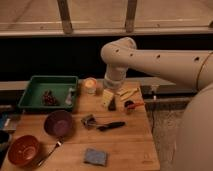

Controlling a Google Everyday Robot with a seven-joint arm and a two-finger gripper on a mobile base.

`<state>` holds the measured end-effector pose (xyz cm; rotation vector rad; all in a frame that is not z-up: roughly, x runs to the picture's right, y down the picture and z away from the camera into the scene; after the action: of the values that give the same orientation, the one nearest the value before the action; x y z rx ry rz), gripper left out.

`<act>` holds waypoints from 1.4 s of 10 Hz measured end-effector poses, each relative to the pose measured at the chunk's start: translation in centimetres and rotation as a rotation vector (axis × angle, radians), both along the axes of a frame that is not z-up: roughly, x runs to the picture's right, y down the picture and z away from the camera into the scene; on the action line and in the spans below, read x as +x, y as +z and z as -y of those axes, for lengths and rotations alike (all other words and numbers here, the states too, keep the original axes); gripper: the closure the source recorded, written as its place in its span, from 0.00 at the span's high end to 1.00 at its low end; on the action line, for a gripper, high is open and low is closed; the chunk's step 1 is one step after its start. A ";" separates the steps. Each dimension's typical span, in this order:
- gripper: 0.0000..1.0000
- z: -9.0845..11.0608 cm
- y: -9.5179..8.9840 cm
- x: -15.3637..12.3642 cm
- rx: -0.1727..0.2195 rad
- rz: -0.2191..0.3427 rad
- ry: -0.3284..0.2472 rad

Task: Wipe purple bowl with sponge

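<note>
The purple bowl [59, 123] sits on the left part of the wooden table [130, 145], dark and glossy inside. The blue-grey sponge [95, 156] lies flat near the front edge, right of and nearer than the bowl. My gripper [109, 99] hangs from the big white arm [150, 57] over the back middle of the table. It is well behind the sponge and to the right of and behind the bowl, touching neither. It hides much of the flat blue-and-black tool behind it.
A reddish-orange bowl [24, 150] sits front left with a spoon [50, 149] beside it. A green tray [50, 91] stands back left, a small lit cup [90, 86] next to it. A black-handled tool [111, 126] lies mid-table. Small utensils [129, 99] lie back right.
</note>
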<state>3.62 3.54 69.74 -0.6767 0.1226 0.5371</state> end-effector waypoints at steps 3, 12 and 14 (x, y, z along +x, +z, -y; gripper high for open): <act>0.80 0.0 0.1 0.0 -0.002 0.004 -0.001; 0.80 -12.9 0.9 -7.2 -0.160 0.193 -0.099; 0.80 -15.3 1.0 -8.3 -0.218 0.244 -0.064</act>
<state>-4.68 18.89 70.70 -0.9424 -0.0273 0.3789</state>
